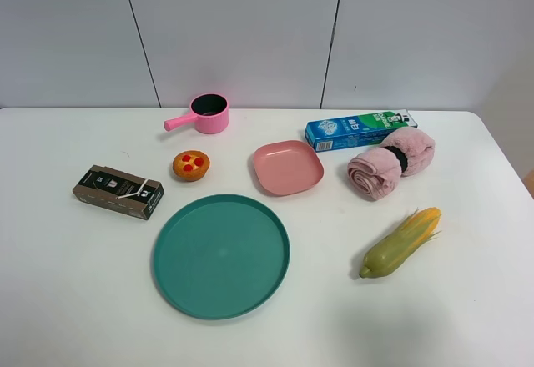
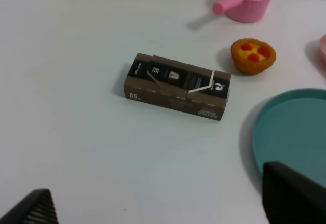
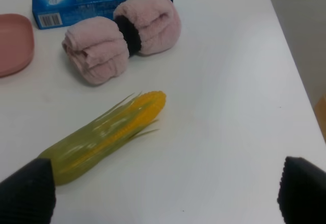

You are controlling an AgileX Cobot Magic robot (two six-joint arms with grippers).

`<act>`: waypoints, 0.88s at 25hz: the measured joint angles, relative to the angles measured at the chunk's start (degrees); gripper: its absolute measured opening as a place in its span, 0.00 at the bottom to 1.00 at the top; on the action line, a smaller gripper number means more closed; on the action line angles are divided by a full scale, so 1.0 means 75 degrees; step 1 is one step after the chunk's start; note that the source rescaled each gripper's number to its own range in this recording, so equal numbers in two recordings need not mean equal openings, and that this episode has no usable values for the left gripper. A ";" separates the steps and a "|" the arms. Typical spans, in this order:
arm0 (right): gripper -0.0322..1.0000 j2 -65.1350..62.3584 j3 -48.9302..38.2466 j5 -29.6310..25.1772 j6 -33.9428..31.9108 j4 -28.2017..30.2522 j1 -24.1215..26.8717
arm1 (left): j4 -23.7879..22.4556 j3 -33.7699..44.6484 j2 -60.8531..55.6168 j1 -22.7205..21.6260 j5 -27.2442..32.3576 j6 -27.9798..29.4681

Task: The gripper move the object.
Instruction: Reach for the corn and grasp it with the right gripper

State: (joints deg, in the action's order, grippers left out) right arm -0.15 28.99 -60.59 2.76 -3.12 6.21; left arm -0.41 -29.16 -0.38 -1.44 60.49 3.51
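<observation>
The toy corn cob (image 1: 402, 242) lies on the white table (image 1: 467, 317) at the front right, yellow kernels toward the back right, green husk tip toward the front left. It also shows in the right wrist view (image 3: 107, 135). My right gripper (image 3: 163, 193) is open and empty, hovering above the table just short of the corn, with both black fingertips well clear of the husk end. My left gripper (image 2: 163, 203) is open and empty over the table's left side. Neither arm shows in the exterior high view.
A teal round plate (image 1: 221, 254) lies front centre and a pink square plate (image 1: 288, 167) behind it. A brown carton (image 1: 117, 191), an orange tart (image 1: 191, 165), a pink pot (image 1: 209, 113), a blue toothpaste box (image 1: 359, 128) and a rolled pink towel (image 1: 390, 162) stand around.
</observation>
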 joint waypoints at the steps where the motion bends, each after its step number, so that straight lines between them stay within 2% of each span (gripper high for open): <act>1: 1.00 0.0028 0.0000 0.0000 0.0000 0.0051 0.0000 | 0.0000 0.0000 0.0000 0.0000 0.0000 0.0000; 6: 1.00 0.1068 0.0612 -0.0323 -0.0010 0.0152 0.0000 | 0.0000 0.0000 0.0000 0.0000 0.0000 0.0000; 14: 1.00 0.3883 0.2379 -0.0494 -0.0367 0.0129 0.0000 | 0.0000 0.0000 0.0000 0.0000 0.0000 0.0000; 19: 1.00 0.5897 0.3232 -0.0990 -0.0408 -0.0166 0.0000 | 0.0000 0.0000 0.0000 0.0000 0.0000 0.0000; 22: 1.00 0.6833 0.3437 -0.0971 -0.0550 -0.0457 0.0000 | 0.0000 0.0000 0.0000 0.0000 0.0000 0.0000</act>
State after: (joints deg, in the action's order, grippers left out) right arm 51.10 54.77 -67.88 -1.37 -6.55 6.21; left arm -0.41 -29.16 -0.38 -1.44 60.49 3.51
